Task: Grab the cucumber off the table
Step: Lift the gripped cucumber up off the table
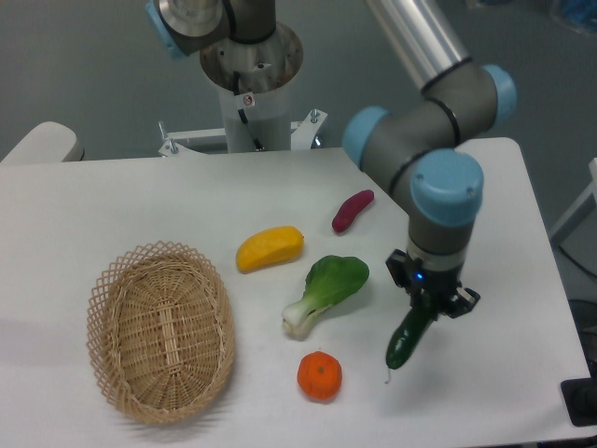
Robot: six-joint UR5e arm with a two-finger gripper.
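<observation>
Over the desk's [140, 201] right side, the arm reaches straight down, wrist vertical. Its gripper [431, 301] has jaws pinching the cucumber's [409, 337] upper end; the cucumber hangs tilted.

Glossy cucumber [409, 337], smooth matt table [140, 201], rough woven wicker basket [159, 331].
</observation>
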